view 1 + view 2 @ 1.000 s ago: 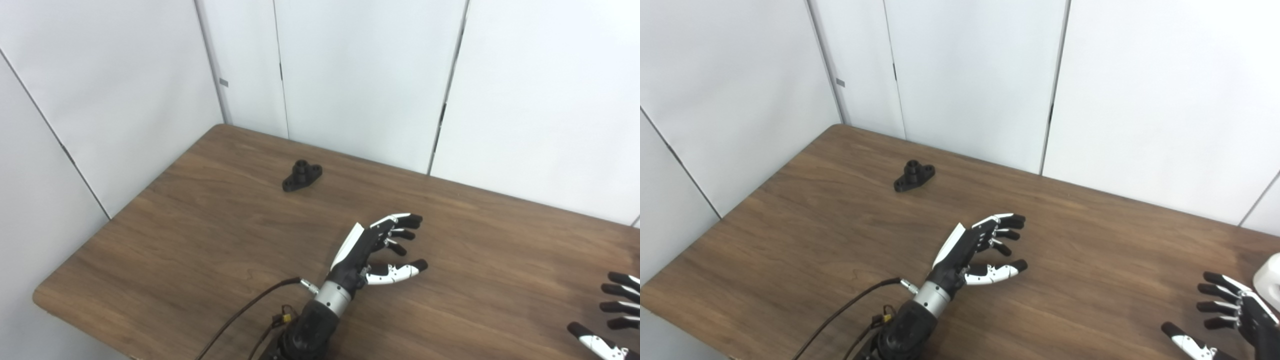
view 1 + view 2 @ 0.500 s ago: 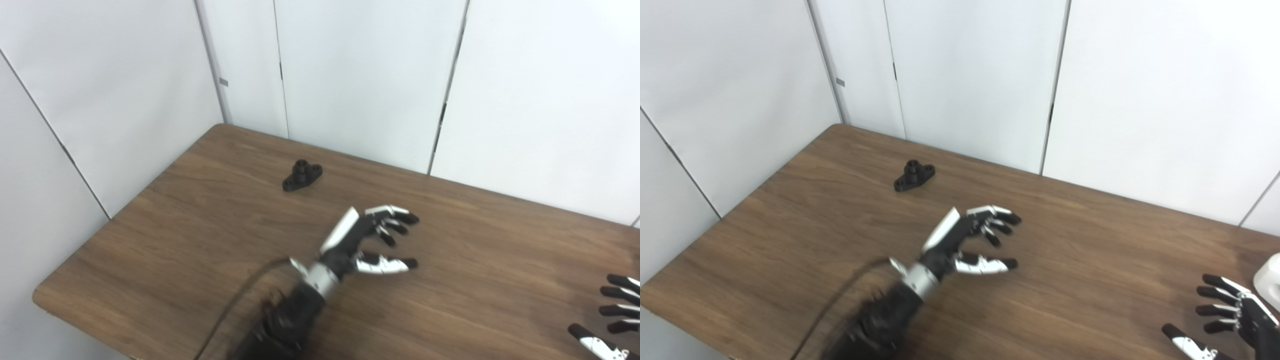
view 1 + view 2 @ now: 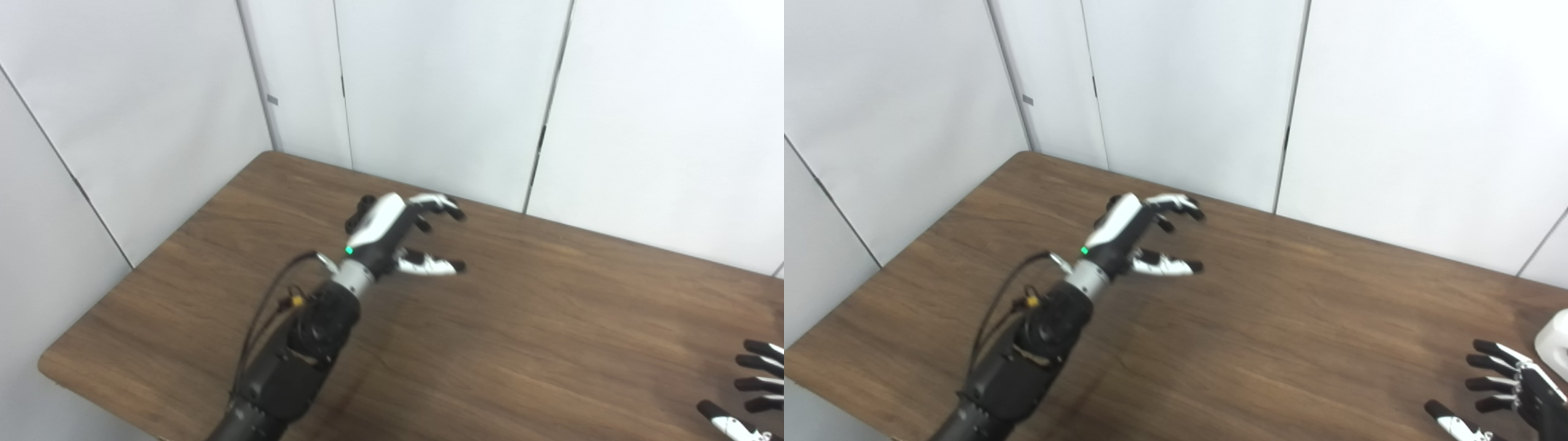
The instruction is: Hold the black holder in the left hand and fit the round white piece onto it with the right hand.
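Observation:
The black holder (image 3: 360, 211) lies on the brown table (image 3: 551, 318) near the far left; only its left end shows behind my left hand. My left hand (image 3: 398, 236) is raised, open and empty, in front of and just right of the holder, fingers spread toward the right. The round white piece (image 3: 1556, 344) sits at the right edge of the right eye view. My right hand (image 3: 1503, 392) is open and empty at the bottom right, just left of the white piece, fingers pointing left.
White wall panels (image 3: 441, 92) stand behind the table and along its left side. The table's left corner edge (image 3: 46, 361) is near the bottom left. A black cable (image 3: 269, 300) hangs off my left forearm.
My left hand has lifted and moved up-left toward the holder, now covering most of it. My right hand has barely moved.

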`<state>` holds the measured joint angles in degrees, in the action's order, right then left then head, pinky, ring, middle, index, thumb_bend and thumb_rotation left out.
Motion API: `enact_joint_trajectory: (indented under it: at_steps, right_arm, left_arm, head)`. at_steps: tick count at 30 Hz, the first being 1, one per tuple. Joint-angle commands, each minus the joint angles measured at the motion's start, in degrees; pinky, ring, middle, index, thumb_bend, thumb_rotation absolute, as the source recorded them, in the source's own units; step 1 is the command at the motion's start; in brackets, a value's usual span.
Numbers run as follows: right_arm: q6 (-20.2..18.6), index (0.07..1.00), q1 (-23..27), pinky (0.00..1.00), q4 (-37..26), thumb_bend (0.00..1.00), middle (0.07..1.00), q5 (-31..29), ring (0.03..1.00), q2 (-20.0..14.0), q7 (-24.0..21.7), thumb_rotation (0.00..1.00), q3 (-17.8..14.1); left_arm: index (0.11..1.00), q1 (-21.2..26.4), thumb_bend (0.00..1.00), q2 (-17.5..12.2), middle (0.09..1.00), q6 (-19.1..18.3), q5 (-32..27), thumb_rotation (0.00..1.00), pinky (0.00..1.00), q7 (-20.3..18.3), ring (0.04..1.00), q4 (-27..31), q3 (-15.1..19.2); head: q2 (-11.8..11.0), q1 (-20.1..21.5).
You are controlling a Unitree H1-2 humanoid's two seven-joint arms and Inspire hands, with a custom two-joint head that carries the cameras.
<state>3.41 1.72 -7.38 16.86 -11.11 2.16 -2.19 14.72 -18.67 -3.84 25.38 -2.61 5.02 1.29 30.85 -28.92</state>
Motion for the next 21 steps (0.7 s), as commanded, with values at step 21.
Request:
enact_joint_trajectory:
  at_steps: [21]
  right_arm:
    - [1.32,0.711,1.19,0.42,-1.93,0.55,0.67,-0.97,0.559,-0.92,-0.06,0.0,-0.58]
  left_arm:
    - [0.772,6.2,0.85,-6.15,0.936,-4.36,5.22,0.11,0.73,8.23,0.958,-3.65,7.19]
  head:
    - [0.48,0.07]
